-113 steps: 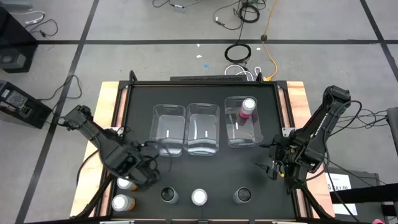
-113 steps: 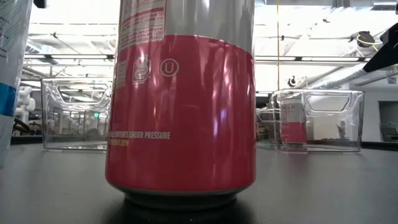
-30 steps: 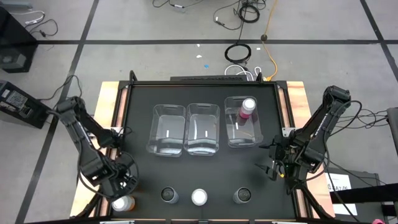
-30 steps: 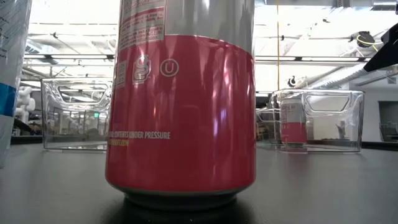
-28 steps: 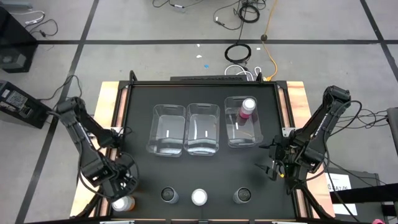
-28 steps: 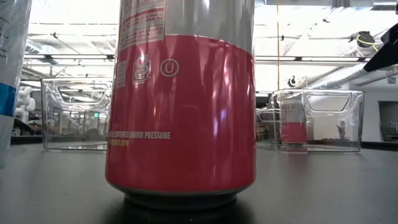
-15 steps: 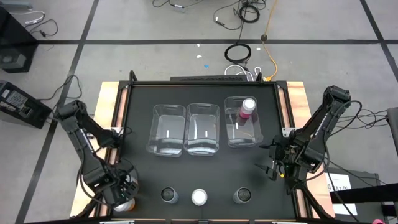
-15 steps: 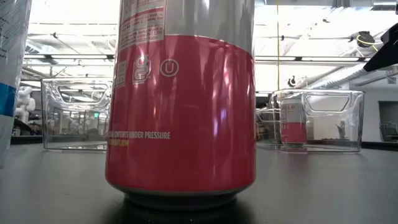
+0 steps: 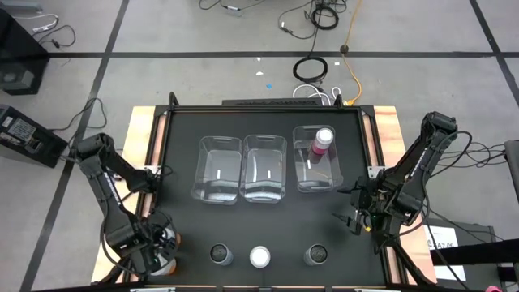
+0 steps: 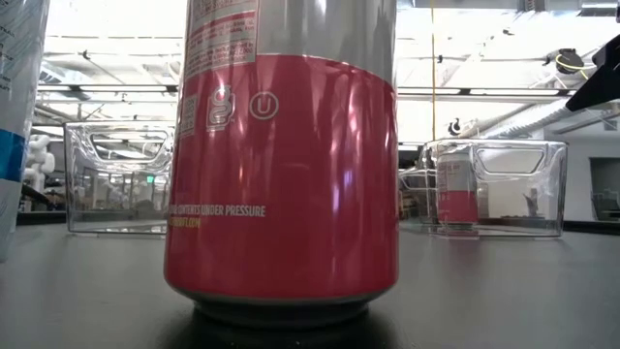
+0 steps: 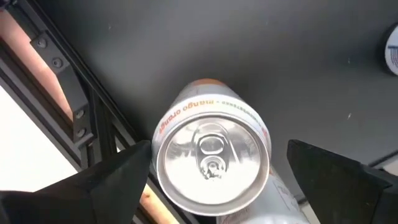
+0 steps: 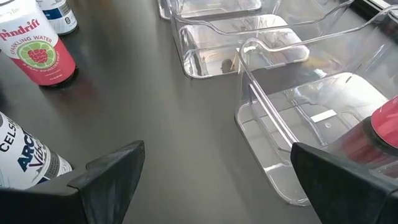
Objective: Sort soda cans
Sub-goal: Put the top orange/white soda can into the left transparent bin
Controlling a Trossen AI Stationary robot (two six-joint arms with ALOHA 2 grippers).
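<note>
An orange soda can [image 11: 211,163] with a silver top stands upright at the table's near left corner. My left gripper [image 11: 219,149] hangs open above it, pointing down, one finger on either side and apart from it. In the high view the left gripper [image 9: 154,255] hides that can. Along the near edge stand a white can with a dark top [image 9: 220,255], a pale-topped pink can [image 9: 259,257] and another white can with a dark top [image 9: 315,255]. Another pink can [image 9: 323,139] stands in the right clear bin [image 9: 302,174]. My right gripper [image 9: 354,219] waits open at the right.
Three clear bins stand in a row at mid-table: left [image 9: 219,169], middle [image 9: 264,167] and right. The table's raised frame [image 11: 68,106] runs close beside the orange can. In the low view the pink can [image 10: 281,165] fills the foreground.
My left gripper has gone toward the table's near edge and a little down, coming over the orange can at the near left corner. It has stayed open. The cans and bins have not moved.
</note>
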